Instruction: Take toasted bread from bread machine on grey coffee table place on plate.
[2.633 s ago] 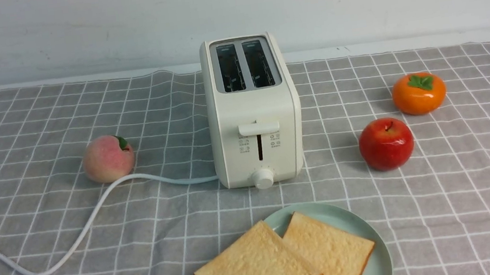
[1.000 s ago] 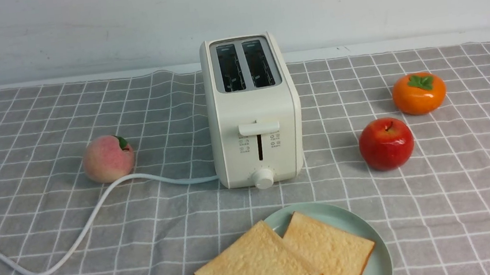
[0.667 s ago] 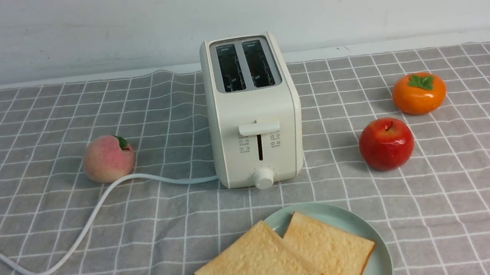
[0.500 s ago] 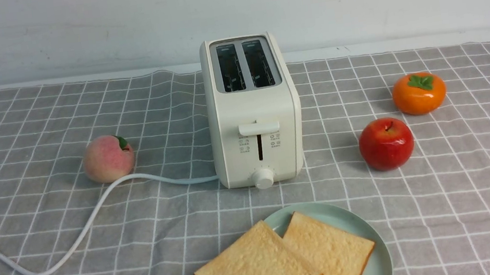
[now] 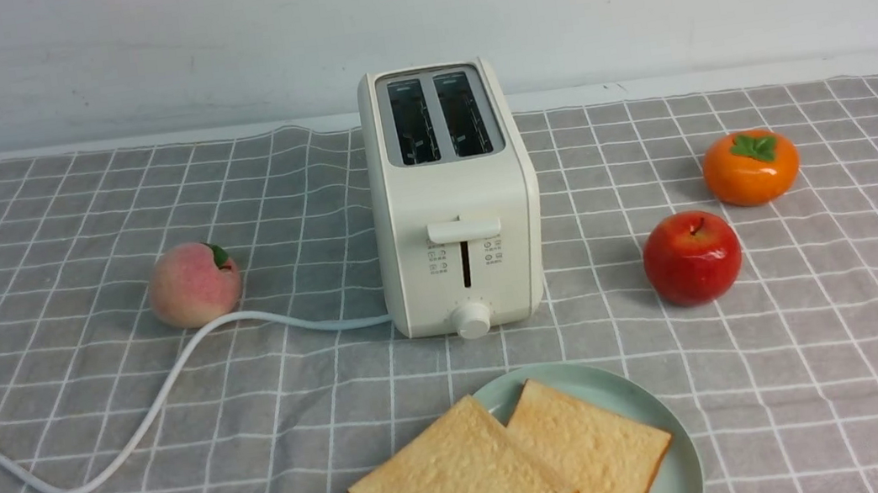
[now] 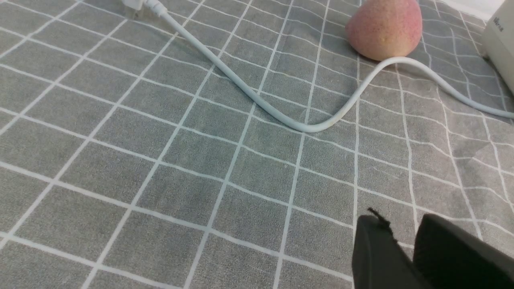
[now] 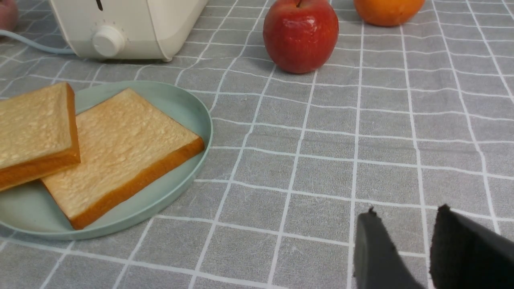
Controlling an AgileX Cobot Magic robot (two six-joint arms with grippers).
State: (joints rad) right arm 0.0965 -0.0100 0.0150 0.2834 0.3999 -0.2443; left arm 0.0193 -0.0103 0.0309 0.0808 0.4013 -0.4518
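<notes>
**Front view: both slices on plate, toaster slots dark**

Front view: bread machine (image 5: 454, 202) stands upright mid-counter, lever on its front, round knob at the base, both top slots showing dark inside. White power cord (image 5: 169, 384) runs from its left side, curves past a peach (image 5: 194, 284) and off the left edge. Red apple (image 5: 691, 257) to the toaster's right; an orange persimmon-like fruit (image 5: 750, 167) farther back and right, apart from the apple. Grey coffee table (image 5: 844, 363), the counter, wears wrinkled grid cloth.

Plate (image 5: 672, 470) sits near the front edge, in front of the toaster. Toasted bread (image 5: 461, 481): two slices lying flat, the left one overlapping the right and overhanging the plate's left rim.

Neither arm shows in the front view.

Left wrist view: left pincer (image 6: 403, 237) low over bare cloth, narrow gap between the two black fingers, nothing between them. Cord and peach ahead of it.

Right wrist view: right pincer (image 7: 405, 224) over bare cloth, well apart from the plate; fingers parted, holding nothing.
</notes>
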